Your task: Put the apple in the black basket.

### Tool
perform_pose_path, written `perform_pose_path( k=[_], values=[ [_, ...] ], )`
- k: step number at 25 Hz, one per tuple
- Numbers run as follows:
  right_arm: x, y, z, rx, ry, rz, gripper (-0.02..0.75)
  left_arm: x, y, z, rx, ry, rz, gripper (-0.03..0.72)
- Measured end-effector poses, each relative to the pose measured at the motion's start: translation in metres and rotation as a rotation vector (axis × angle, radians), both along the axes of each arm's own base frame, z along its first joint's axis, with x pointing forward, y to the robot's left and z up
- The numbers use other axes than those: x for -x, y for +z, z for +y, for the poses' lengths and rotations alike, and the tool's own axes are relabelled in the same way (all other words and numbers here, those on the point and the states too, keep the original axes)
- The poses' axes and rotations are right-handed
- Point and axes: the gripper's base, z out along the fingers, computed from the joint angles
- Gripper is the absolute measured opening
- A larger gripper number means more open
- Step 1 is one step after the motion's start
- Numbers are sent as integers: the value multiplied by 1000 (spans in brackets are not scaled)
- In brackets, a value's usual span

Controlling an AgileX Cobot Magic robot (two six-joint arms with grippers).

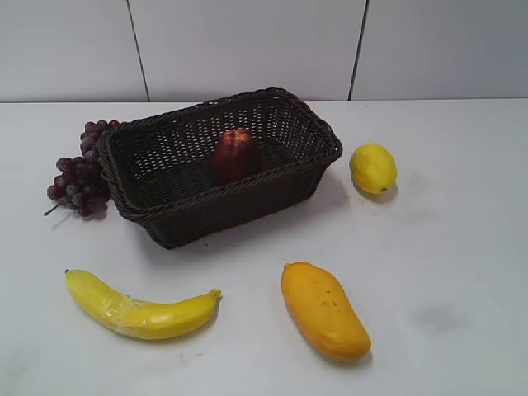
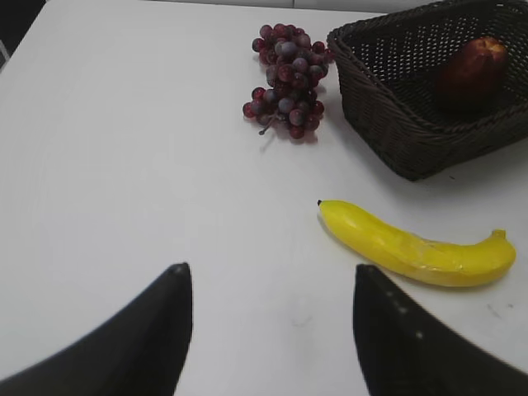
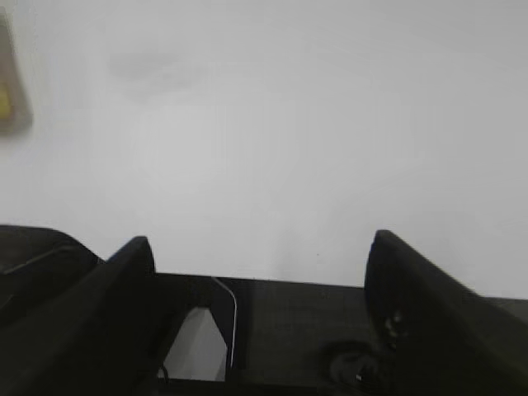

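Note:
The dark red apple lies inside the black basket at the back middle of the table. It also shows in the left wrist view, inside the basket at the top right. My left gripper is open and empty above bare table, near the banana. My right gripper is open and empty over bare white table. Neither arm shows in the exterior view.
A bunch of dark red grapes lies against the basket's left side. A yellow lemon sits to its right. A banana and an orange mango lie on the table in front.

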Motion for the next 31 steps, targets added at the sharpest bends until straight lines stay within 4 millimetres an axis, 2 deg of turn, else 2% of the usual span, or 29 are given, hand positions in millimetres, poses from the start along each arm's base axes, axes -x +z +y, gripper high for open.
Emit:
perform_pose_path(
  k=[5, 12, 24, 31],
  values=[
    [26, 13, -3, -20, 0, -182, 590, 0, 0, 0, 0, 0, 0, 462],
    [55, 20, -6, -41, 0, -374, 549, 0, 0, 0, 0, 0, 0, 462],
    [87, 23, -9, -63, 0, -583, 501, 0, 0, 0, 0, 0, 0, 462],
    [89, 23, -10, -65, -3, -593, 455, 0, 0, 0, 2, -1, 0, 462]
  ],
)
